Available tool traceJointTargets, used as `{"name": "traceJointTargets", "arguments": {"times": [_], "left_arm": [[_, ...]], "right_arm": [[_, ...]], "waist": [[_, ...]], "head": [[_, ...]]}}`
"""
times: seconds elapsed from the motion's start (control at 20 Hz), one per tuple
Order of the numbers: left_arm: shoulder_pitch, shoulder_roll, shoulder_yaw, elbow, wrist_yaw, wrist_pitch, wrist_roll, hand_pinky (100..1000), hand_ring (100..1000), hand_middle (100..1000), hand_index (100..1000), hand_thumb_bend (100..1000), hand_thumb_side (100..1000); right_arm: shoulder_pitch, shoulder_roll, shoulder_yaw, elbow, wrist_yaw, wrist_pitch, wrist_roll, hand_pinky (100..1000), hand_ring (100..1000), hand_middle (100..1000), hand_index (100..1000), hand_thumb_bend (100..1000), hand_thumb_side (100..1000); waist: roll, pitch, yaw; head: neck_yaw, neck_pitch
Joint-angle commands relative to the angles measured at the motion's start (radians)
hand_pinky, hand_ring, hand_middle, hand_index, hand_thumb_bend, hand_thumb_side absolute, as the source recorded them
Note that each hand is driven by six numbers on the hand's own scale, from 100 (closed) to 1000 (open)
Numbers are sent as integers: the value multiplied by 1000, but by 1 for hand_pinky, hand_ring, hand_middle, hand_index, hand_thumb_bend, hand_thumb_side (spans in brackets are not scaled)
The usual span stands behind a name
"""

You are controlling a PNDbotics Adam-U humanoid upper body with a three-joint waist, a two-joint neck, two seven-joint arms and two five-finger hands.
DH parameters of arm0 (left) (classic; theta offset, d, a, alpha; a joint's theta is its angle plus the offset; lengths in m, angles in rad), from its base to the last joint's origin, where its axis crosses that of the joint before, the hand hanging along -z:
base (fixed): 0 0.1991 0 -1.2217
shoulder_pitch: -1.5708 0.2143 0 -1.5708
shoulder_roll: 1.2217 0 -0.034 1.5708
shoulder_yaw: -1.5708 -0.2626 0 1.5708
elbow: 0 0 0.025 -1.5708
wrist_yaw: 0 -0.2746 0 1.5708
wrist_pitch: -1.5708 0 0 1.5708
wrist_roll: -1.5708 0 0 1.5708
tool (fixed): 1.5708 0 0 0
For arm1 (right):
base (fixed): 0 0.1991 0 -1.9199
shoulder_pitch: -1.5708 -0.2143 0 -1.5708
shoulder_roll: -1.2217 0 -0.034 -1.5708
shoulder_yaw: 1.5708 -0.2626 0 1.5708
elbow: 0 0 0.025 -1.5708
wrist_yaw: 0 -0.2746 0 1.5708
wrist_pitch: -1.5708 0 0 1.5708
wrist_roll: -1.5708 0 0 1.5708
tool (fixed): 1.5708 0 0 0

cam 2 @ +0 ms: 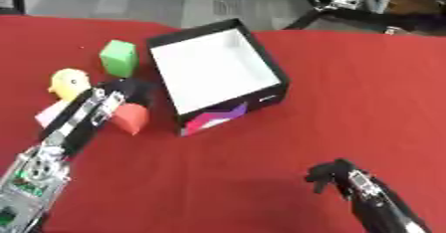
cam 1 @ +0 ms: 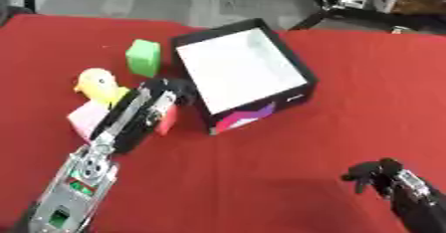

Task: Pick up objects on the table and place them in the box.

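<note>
Left hand (cam 1: 161, 95) over red block (cam 2: 131, 117), grasp unclear; box (cam 1: 253, 70) just right of it, so lift clear of rim. Right hand (cam 1: 376, 173) idle, open.

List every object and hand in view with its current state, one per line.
box: open at the top, white inside, nothing in it, on the red table.
green block: on the table, left of the box, untouched.
yellow duck: on the table, beside the left hand.
pink block: on the table, partly behind the left arm.
red block: under the left hand; contact unclear.
left hand: over the blocks, fingers unclear.
right hand: lower right, open, holding nothing.
</note>
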Motion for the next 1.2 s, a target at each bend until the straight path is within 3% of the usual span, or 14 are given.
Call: {"name": "traceJointTargets", "arguments": {"times": [0.05,0.55,0.75,0.85,1.0,1.2], "left_arm": [[-11,3,11,-16,4,0,8,799,649,592,770,100,998],[-11,5,27,-20,1,4,28,799,651,602,775,100,983],[-14,33,63,-31,-21,-10,37,804,655,625,792,100,918],[-16,98,90,-33,-49,-38,32,806,678,663,822,100,866],[-11,251,129,-34,-157,-103,-37,807,704,719,874,100,788],[14,442,153,-34,-322,-171,-196,802,727,767,926,100,803]], "right_arm": [[-6,-4,-4,-12,3,0,-5,1000,750,487,699,100,1000],[-6,-3,-7,-12,0,0,-10,1000,752,521,703,100,1000],[-4,-4,-9,-11,-1,-2,-8,1000,753,523,704,100,1000],[-1,-6,-10,-10,-1,-2,-8,1000,753,523,704,100,1000],[1,-8,-12,-9,0,-3,-9,1000,753,523,704,100,1000],[6,-8,-12,-8,4,-5,-9,1000,753,523,704,100,1000]], "waist": [[3,-7,0],[3,-7,-1],[5,-11,0],[8,-15,1],[11,-19,-1],[12,-18,-1]], "head": [[2,6],[-8,7],[-11,7],[-12,7],[-18,7],[-22,7]]}}
